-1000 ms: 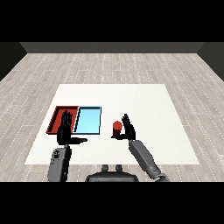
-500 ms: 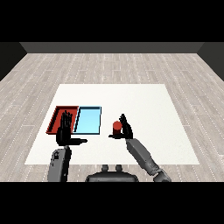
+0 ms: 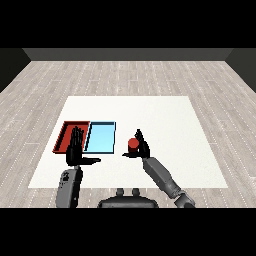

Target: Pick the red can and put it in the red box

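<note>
Head view: small red can (image 3: 133,144) upright, right hand (image 3: 142,148) curled round it.

A white table (image 3: 150,112) fills the middle of the frame, its far edge narrower than its near edge. Around it lies a floor (image 3: 125,77) of pale grey-brown wood planks. Along the upper frame runs a dark wall (image 3: 128,54). The light is even and soft.

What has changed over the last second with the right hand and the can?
The right hand has closed in leftward on the red can and now curls round it; the can has not visibly moved. The left hand stayed raised and open over the red tray; the light blue tray is unchanged.
</note>
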